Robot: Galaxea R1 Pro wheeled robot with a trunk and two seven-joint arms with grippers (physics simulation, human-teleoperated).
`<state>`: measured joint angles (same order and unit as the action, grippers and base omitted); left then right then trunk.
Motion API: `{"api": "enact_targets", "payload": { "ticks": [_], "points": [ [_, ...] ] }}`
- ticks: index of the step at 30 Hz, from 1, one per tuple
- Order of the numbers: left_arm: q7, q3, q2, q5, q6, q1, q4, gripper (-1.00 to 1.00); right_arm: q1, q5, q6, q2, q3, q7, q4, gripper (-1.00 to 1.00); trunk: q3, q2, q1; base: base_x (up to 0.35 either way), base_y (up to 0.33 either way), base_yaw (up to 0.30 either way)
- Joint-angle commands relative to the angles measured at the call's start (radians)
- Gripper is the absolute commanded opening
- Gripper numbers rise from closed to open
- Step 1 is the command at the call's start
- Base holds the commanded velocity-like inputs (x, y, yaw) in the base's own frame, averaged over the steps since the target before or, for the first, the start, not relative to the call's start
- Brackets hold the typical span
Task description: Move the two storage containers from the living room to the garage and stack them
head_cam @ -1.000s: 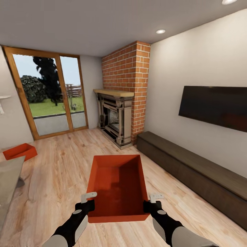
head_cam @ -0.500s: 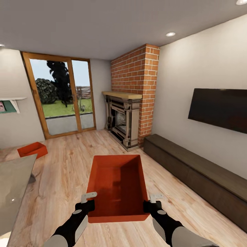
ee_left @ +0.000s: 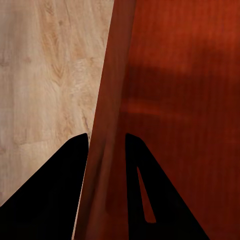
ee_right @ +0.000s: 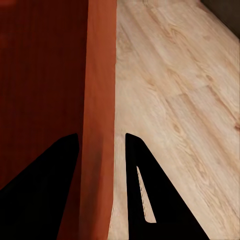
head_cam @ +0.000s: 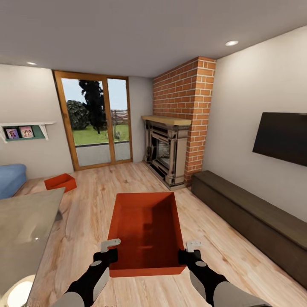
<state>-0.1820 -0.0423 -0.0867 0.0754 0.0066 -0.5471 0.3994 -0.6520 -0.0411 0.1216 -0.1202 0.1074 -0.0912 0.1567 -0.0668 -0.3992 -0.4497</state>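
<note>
Risk lies mainly in the two-sided grip by which one storage container [head_cam: 145, 232] is carried at the lower centre of the head view. The left gripper [head_cam: 110, 250] is closed on the container's left wall, a finger on each face of it, as the left wrist view shows [ee_left: 107, 150]; the right gripper [head_cam: 189, 251] is clamped on the right wall in the same way. Only thin wall edges near the box's close end are pinched, so the far end could be judged liable to sag or twist if the arms drift apart or the base turns sharply. The second container [head_cam: 60, 182] rests on the light wood floor [head_cam: 128, 179] at the left of the frame, well apart, beyond the grey desk [head_cam: 25, 230] at lower left. That desk corner and the low dark cabinet [head_cam: 251, 217] at the right could be struck while the robot is driven out toward the garage.
</note>
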Motion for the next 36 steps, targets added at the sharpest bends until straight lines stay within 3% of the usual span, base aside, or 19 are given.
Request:
{"api": "enact_targets", "payload": {
  "ticks": [1,8,18,36],
  "points": [
    [-0.005,-0.011,-0.001,-0.006,0.001,0.0,0.021,-1.0,0.0,-0.01,0.004,0.001,-0.003,-0.012,-0.005,-1.0,0.0,-0.001,0.0,0.0,0.0,0.268],
    [-0.005,-0.011,-0.001,-0.006,0.001,0.0,0.021,-1.0,0.0,-0.008,0.004,0.001,-0.003,-0.011,-0.004,-1.0,-0.001,-0.001,0.0,0.0,0.0,0.268],
    [-0.005,-0.011,-0.001,-0.006,0.001,0.0,0.021,-1.0,0.0,-0.013,0.003,0.001,-0.003,-0.01,-0.005,-1.0,-0.002,-0.001,0.0,0.0,0.0,0.092],
    [-0.005,-0.011,-0.001,-0.006,0.001,0.0,0.021,-1.0,0.0,-0.011,0.004,0.001,-0.003,-0.01,-0.005,-1.0,-0.002,-0.001,0.0,0.0,0.0,0.276]
  ]
}}
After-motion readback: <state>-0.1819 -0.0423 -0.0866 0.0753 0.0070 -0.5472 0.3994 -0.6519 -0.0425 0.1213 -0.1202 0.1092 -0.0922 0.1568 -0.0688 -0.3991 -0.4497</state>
